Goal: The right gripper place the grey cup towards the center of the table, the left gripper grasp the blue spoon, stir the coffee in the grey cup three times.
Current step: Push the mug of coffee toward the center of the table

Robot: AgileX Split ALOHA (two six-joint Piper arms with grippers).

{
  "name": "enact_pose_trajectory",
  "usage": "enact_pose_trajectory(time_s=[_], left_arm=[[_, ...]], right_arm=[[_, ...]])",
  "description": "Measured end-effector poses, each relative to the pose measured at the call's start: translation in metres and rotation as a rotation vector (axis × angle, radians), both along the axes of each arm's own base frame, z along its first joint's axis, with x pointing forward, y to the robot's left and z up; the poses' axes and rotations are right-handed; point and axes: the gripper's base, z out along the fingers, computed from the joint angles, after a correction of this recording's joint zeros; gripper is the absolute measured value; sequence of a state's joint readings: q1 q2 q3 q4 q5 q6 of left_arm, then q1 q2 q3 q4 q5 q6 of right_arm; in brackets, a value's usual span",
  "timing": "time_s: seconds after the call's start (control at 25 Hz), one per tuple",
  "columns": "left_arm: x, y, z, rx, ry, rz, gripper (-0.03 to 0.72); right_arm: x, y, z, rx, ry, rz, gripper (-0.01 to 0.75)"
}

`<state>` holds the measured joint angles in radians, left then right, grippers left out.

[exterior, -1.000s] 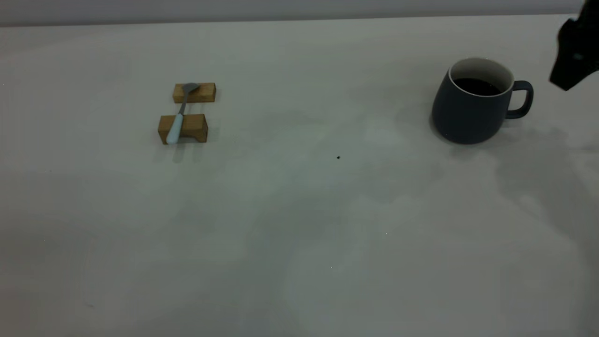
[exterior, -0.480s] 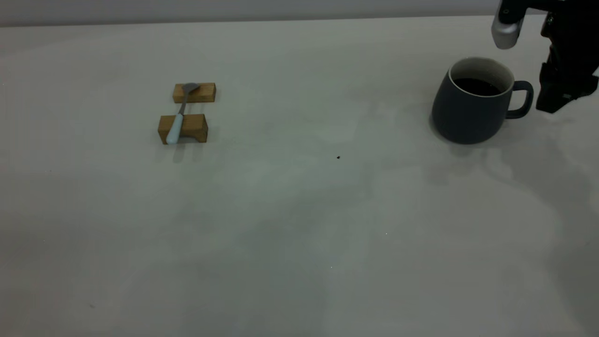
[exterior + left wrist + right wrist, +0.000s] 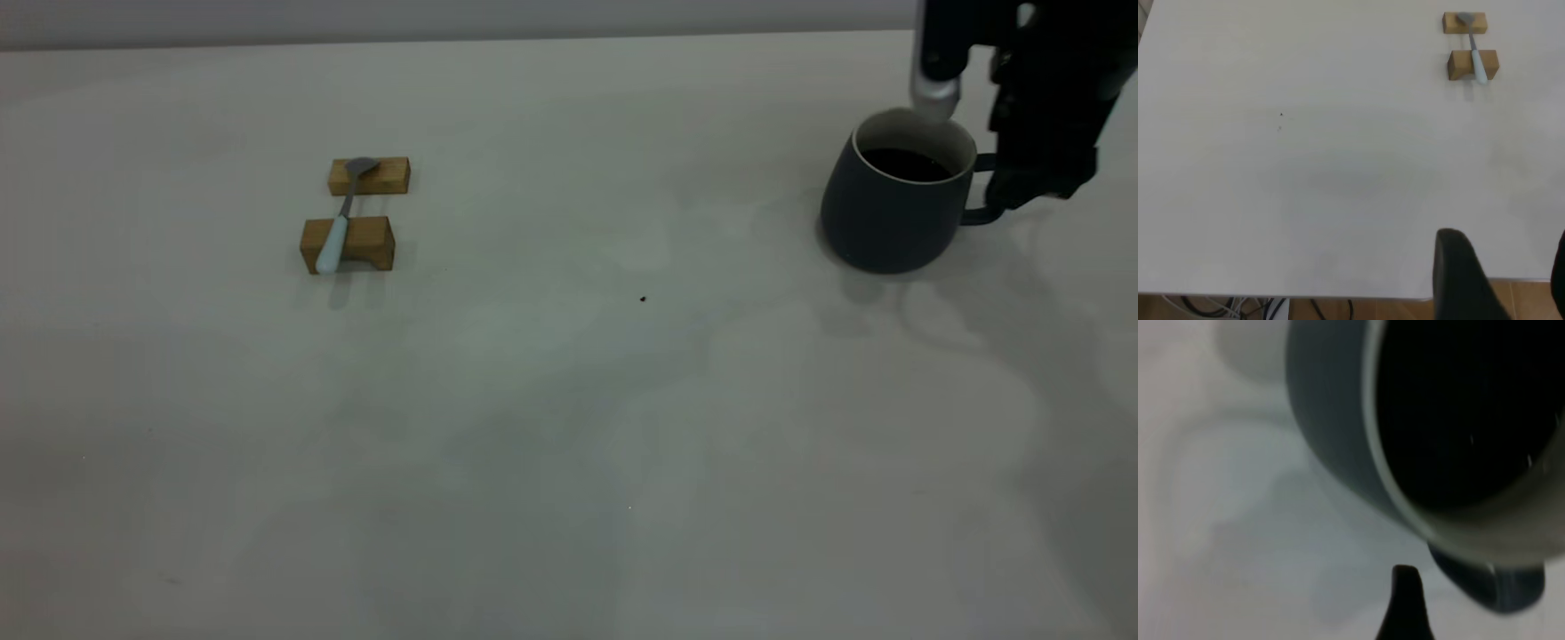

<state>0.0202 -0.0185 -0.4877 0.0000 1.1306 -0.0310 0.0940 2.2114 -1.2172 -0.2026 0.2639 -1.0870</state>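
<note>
- Off-white table [image 3: 569, 400] runs bare between my two work spots, with a tiny dark speck [image 3: 642, 300] about midway.
- My right gripper [image 3: 1036, 173] sits at the handle side of the grey cup [image 3: 889, 213], its dark body covering most of the loop handle; its fingers are spread wide, but I cannot tell whether they touch the handle.
- Coffee [image 3: 905, 164] fills the cup, dark under the white rim.
- Well apart from the cup, the blue spoon [image 3: 338, 222] bridges two wooden blocks [image 3: 356, 242], metal bowl on the farther block.
- My left gripper [image 3: 1498, 280] hangs over the table edge, well apart from the spoon, its fingers spread, holding nothing.
</note>
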Motion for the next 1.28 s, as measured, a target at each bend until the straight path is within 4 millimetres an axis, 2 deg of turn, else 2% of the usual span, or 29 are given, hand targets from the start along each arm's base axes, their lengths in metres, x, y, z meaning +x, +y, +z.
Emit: enact_pose_trajectory(time_s=[0.24,0.36,0.52,0.68,0.72,0.92,1.28], left_arm=[[0.000,0.000,0.000,0.000,0.000,0.000,0.409],[0.000,0.000,0.000,0.000,0.000,0.000,0.409],[0.000,0.000,0.000,0.000,0.000,0.000,0.409],[0.000,0.000,0.000,0.000,0.000,0.000,0.409],[0.000,0.000,0.000,0.000,0.000,0.000,0.409],[0.000,0.000,0.000,0.000,0.000,0.000,0.409],[0.000,0.000,0.000,0.000,0.000,0.000,0.409]], right_arm=[[0.002,0.009,-0.011,0.003,-0.027,0.047,0.620],[0.001,0.012,-0.018,0.006,-0.017,0.052,0.566],[0.000,0.021,-0.018,0.030,-0.015,0.039,0.415],[-0.003,0.031,-0.020,0.075,0.001,-0.011,0.209],[-0.003,0.032,-0.020,0.088,0.006,-0.028,0.180],[-0.008,0.049,-0.020,0.143,0.042,-0.081,0.177],[-0.029,0.122,-0.021,0.224,0.068,-0.032,0.176]])
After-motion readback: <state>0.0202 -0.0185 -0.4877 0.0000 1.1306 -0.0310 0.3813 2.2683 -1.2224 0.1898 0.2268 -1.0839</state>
